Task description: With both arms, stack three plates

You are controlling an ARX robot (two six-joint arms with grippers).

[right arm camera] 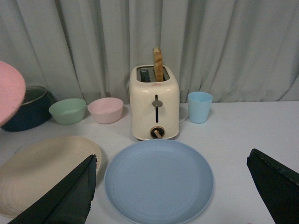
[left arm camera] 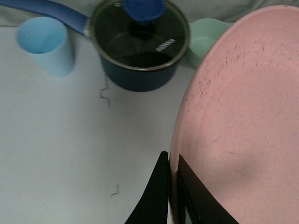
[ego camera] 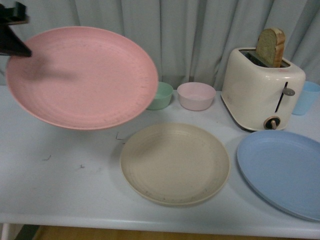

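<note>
The speckled pink plate (ego camera: pixel 82 77) hangs tilted above the table's left side, held at its left rim by my left gripper (ego camera: pixel 15 47), which is shut on it. In the left wrist view the black fingers (left arm camera: pixel 156 196) pinch the pink plate (left arm camera: pixel 243 116) at its edge. The beige plate (ego camera: pixel 175 162) lies flat at the table's middle, the light blue plate (ego camera: pixel 282 170) flat at the right. My right gripper (right arm camera: pixel 170 186) is open, its fingers wide apart short of the blue plate (right arm camera: pixel 159 179), with the beige plate (right arm camera: pixel 42 170) beside it.
A green bowl (ego camera: pixel 161 95) and a pink bowl (ego camera: pixel 196 95) stand at the back. A cream toaster (ego camera: pixel 261 90) with a bread slice stands back right, a blue cup (ego camera: pixel 305 97) beside it. A dark pot (left arm camera: pixel 138 46) and another blue cup (left arm camera: pixel 46 44) stand at the left.
</note>
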